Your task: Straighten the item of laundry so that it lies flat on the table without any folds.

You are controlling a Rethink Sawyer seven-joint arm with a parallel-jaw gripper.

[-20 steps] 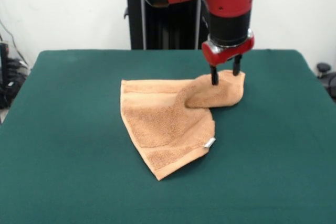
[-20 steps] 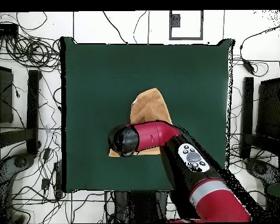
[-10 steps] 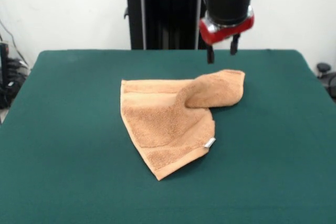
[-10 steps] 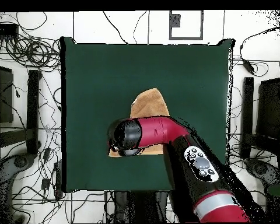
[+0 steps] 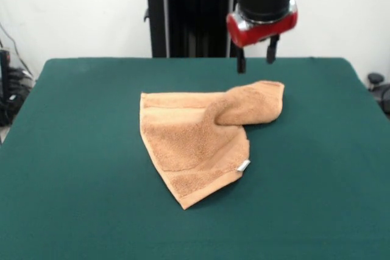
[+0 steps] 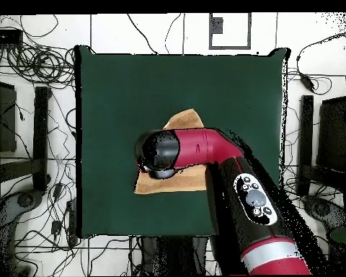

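The tan terry-cloth towel (image 5: pixel 201 141) is found mid-way on the dark green felt-covered table (image 5: pixel 73 199), not yet flat: one corner is folded over (far right). The empty gripper (image 5: pixel 255 60) is held above, fingers parted.

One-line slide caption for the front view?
Open gripper hovers above the rumpled tan towel, one corner folded over, on the green table.

Arm (image 6: pixel 233 187) came in from above, wrist vertical, red collar over the black pincer (image 5: pixel 256 61). Pincer pointed straight down, two black fingers (image 5: pixel 241 64) parted with a gap between them, nothing gripped, hanging in the air.
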